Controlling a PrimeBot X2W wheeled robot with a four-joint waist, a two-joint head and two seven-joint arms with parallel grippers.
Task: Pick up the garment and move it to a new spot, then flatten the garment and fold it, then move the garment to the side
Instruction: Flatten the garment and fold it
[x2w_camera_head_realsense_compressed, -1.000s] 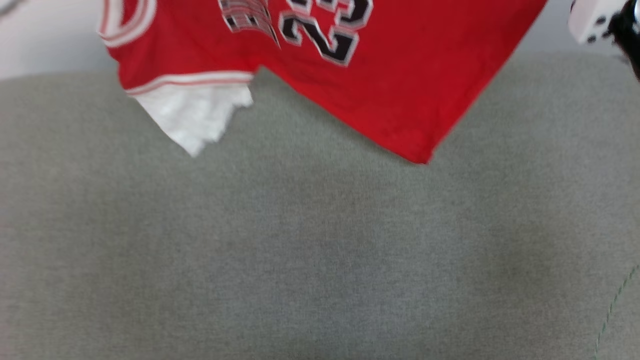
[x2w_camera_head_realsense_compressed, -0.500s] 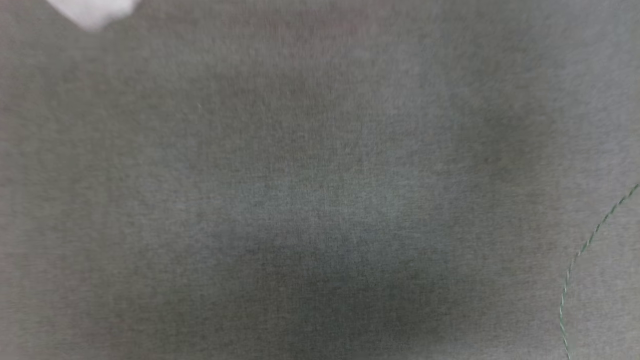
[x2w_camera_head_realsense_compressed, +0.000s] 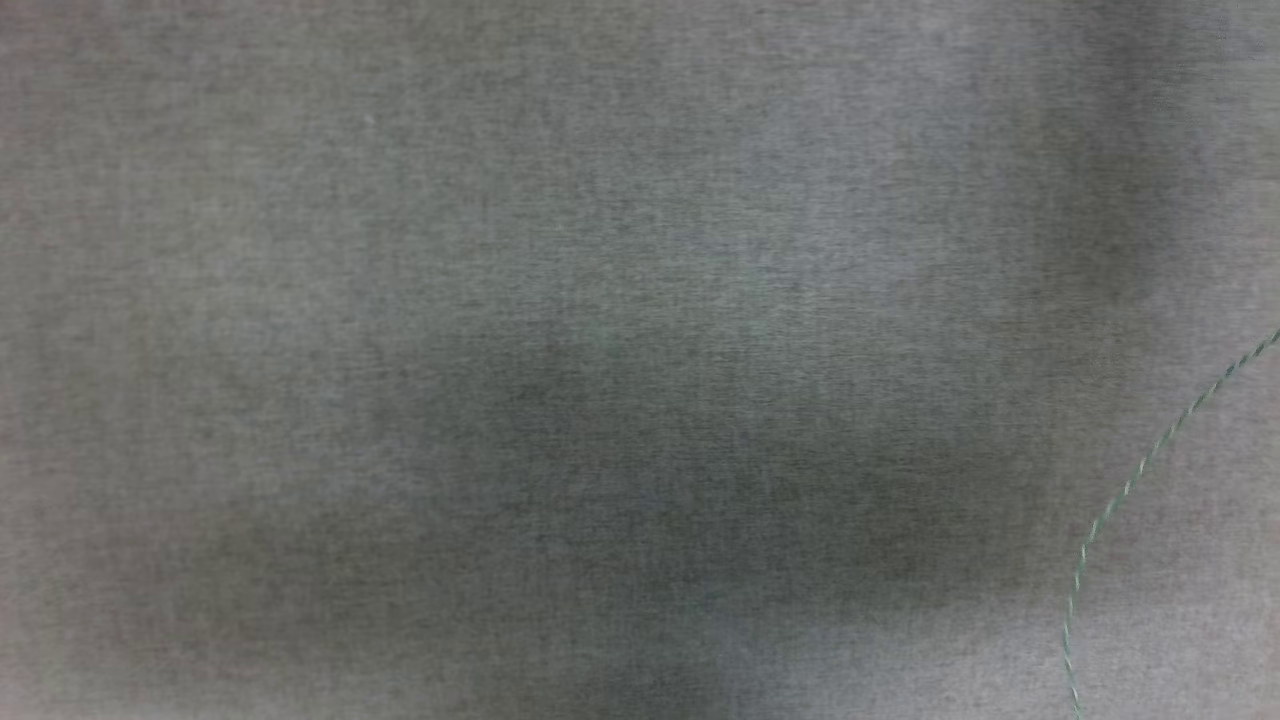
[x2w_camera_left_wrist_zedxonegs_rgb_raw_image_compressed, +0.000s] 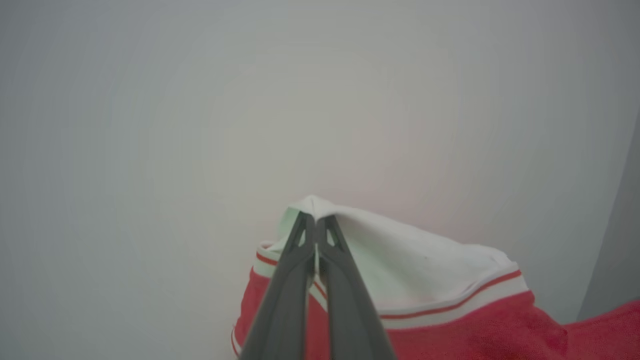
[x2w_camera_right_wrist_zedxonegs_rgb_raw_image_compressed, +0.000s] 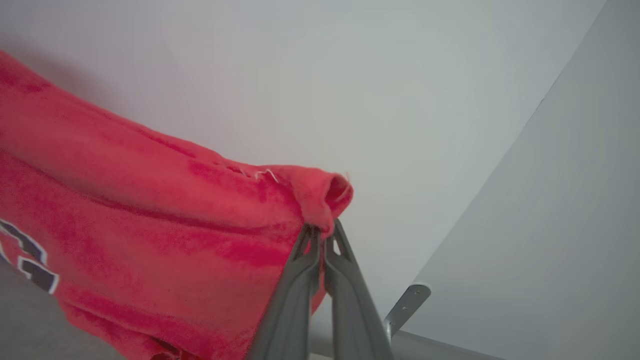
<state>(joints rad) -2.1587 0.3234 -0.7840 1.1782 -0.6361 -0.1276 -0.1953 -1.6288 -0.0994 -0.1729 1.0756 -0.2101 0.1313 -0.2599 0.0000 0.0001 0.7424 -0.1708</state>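
Lost from the head view above the grey surface since a second ago, held aloft with left gripper clamped tight on the white sleeve of the garment and right gripper likewise on its red edge, likely spreading it for laying flat.

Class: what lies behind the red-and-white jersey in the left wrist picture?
Behind the red jersey with white striped-trim sleeve stands a plain pale wall; whatever lies lower, behind the cloth, is covered.

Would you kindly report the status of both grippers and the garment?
Left gripper shut on garment at white sleeve. Right gripper shut on its red edge. Garment held aloft between them. Grey surface: one loose thread, no obstruction seen.
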